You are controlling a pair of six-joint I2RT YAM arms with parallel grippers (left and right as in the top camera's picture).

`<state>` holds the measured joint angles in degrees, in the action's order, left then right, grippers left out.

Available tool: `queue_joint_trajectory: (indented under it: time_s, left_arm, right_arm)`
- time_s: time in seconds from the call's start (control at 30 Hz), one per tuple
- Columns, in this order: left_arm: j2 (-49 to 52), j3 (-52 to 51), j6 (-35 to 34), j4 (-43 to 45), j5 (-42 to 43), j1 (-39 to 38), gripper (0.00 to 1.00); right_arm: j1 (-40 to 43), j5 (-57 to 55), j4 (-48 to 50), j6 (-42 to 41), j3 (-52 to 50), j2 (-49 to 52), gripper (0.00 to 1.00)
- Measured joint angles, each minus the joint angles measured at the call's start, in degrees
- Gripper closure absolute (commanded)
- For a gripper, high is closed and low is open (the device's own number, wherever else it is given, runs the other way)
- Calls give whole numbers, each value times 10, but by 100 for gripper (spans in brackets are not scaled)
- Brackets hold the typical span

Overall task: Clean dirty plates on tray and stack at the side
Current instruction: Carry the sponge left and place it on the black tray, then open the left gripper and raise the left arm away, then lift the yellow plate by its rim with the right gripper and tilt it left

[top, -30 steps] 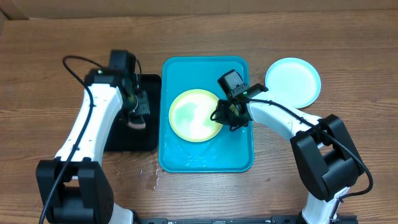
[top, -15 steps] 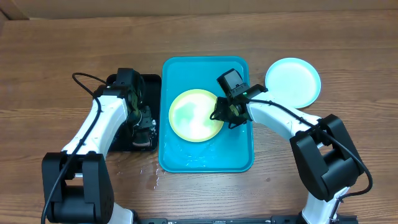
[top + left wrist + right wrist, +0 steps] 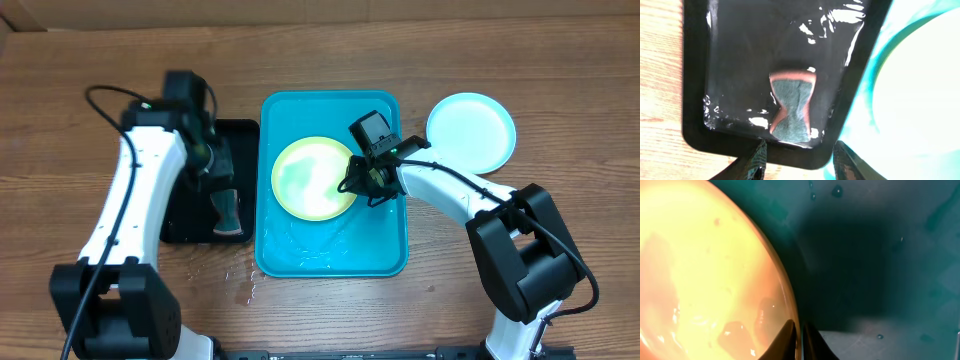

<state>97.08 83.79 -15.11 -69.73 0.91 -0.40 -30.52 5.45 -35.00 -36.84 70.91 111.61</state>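
Overhead view: a yellow-green plate lies in the blue tray mid-tabletop, with the right end effector clamped on the side of its rim facing the right edge.
A light blue plate sits on the bare wood toward the right and far edges, apart from the tray. The left end effector hangs over the black tray, fingers apart and empty, above a sponge lying there.

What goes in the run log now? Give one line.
left pincer: open over black tray, sponge lying inside | right pincer: shut on yellow-green plate rim in turquoise tray | blue plate: on table beside tray
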Motion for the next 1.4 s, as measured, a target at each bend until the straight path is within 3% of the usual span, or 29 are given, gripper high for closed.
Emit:
queue_joint_trajectory:
  time_s: [0.2,0.23,0.27,0.3,0.43,0.57,1.1,1.4]
  left_arm:
    - [-47,63,-19,-14,81,69,48]
    - [-64,69,-26,-14,95,87,42]
    - [-80,72,-30,-14,106,104,12]
    - [-95,75,-34,-16,114,119,0]
    - [-140,80,-47,-43,122,155,0]
    - [-144,81,-48,-78,112,155,0]
    - [-138,81,-49,-80,94,155,0]
    - [-138,81,-49,-81,91,155,0]
  right_arm:
    - [0,-4,0,-2,0,0,82]
    - [0,-6,3,-2,0,0,82]
    - [0,-9,8,-2,0,0,82]
    - [0,-11,11,-2,0,0,83]
    - [0,-19,21,-2,0,0,96]
    - [0,-21,21,-2,0,0,96]
    - [0,-23,19,-2,0,0,96]
    - [19,-14,-111,2,97,0,96]
